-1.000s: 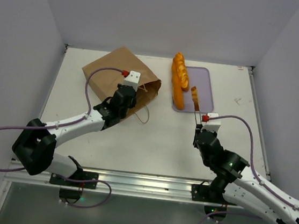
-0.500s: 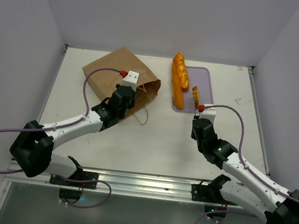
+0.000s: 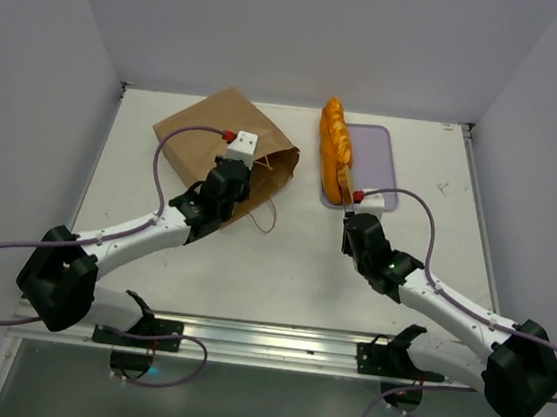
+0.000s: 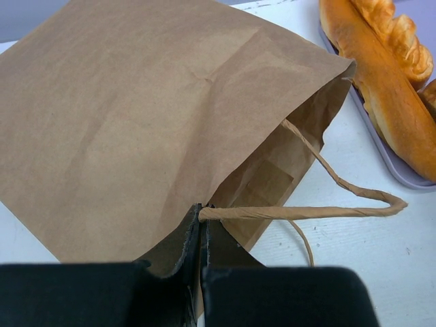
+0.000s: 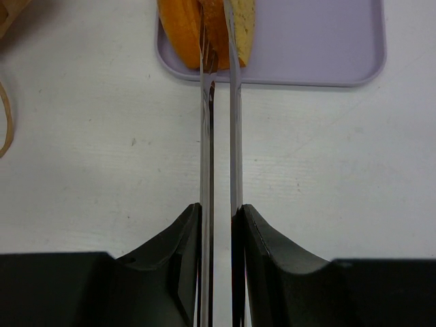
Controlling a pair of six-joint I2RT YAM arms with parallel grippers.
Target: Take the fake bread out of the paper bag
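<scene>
Right arm swung left/fwd since prior frame. right gripper [image 5: 219, 212] clamps long metal tongs [image 5: 204, 136]; tips grip glossy golden fake bread [image 5: 243, 27] straight ahead, at near-left corner of lavender rectangular tray [image 5: 320, 41]. left gripper [image 4: 202, 231] closed on cord handle [image 4: 306, 212] of brown kraft paper bag [image 4: 136, 122].

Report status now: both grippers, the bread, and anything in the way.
Left gripper shut on paper bag rim. Right gripper shut on tongs, tips pinching a bread piece at tray edge. Other loaves on tray. Nothing blocking.

High rear overhead view — two low, close, forward-facing wrist views, lavender tray [image 3: 380, 160] common to all
</scene>
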